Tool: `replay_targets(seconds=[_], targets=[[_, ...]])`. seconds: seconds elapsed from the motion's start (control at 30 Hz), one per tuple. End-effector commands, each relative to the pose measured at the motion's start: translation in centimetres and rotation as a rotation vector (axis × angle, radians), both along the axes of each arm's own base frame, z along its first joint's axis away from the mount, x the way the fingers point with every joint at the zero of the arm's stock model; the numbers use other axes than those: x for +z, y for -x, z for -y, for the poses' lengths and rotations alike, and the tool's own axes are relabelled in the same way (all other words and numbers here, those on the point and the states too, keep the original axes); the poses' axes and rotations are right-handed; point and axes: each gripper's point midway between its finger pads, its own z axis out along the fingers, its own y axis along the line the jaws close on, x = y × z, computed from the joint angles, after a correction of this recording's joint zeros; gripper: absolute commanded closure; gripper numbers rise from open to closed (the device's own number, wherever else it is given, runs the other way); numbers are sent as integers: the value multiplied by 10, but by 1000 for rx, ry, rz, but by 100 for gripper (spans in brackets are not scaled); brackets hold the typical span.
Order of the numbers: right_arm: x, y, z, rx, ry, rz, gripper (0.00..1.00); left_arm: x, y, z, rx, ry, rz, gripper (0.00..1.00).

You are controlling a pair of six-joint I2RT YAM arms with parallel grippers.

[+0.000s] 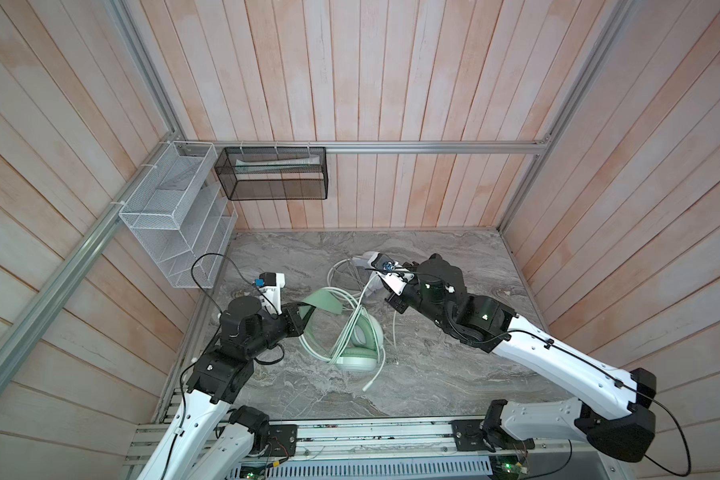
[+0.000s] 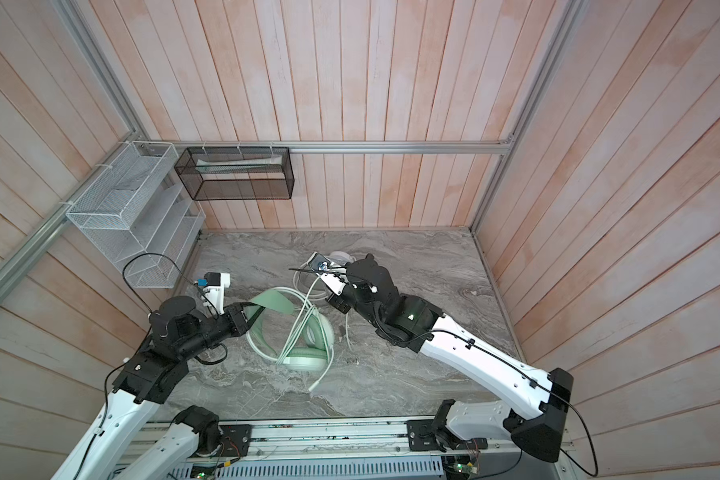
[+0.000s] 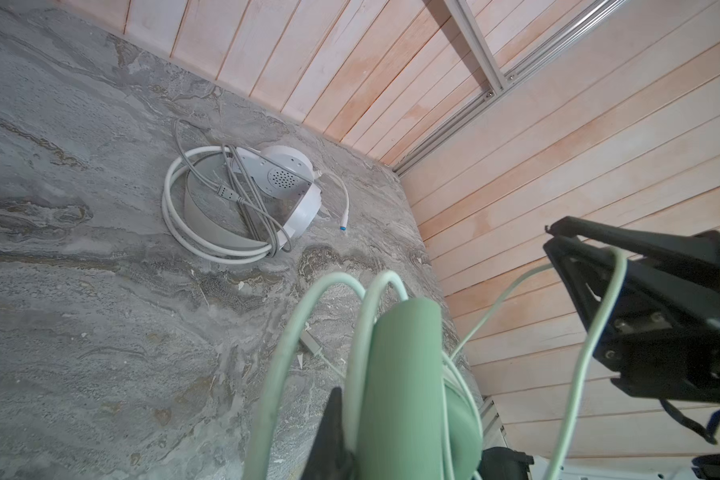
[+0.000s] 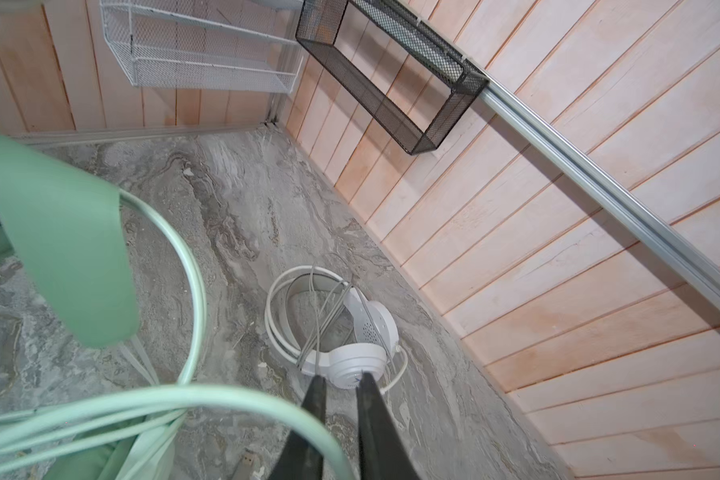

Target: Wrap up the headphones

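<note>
The mint green headphones lie mid-table, one earcup down and the headband raised. My left gripper is shut on that headband; only one finger shows beside it. Green cable runs in loops over the headset and up to my right gripper. Its jaws stand slightly apart, with the cable draped loosely across one finger. The white headphones lie just past those fingertips, wound in their own cable.
A white wire rack hangs on the left wall and a black mesh basket on the back wall. The green cable's loose end trails toward the front rail. Wood walls close in the marble table.
</note>
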Motion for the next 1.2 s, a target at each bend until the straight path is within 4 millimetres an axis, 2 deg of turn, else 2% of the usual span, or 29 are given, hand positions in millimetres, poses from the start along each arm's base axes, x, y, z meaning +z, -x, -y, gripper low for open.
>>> replay_targets(seconds=[0.0,0.1,0.17,0.3,0.47,0.67,0.83,0.93,1.17], targets=[[-5,0,-1,8,-59,-24,89,36,10,3,-33,51,89,100],[-19,2,0,10,-66,-47,96,50,14,0,-24,67,126,100],[-24,0,3,-2,-79,-49,97,59,17,0,-31,82,142,100],[-30,-16,13,-48,-106,-55,98,70,24,6,-77,124,151,100],[-27,-38,22,-71,-168,-64,98,80,31,12,-119,178,159,100],[-32,-40,6,4,-202,-90,91,92,38,17,-158,247,160,100],[-54,-40,1,22,-220,-129,78,106,43,16,-159,268,182,100],[-70,-40,-2,30,-220,-166,75,115,46,16,-169,299,195,100],[-88,-34,-5,49,-251,-209,69,133,52,18,-194,370,208,100]])
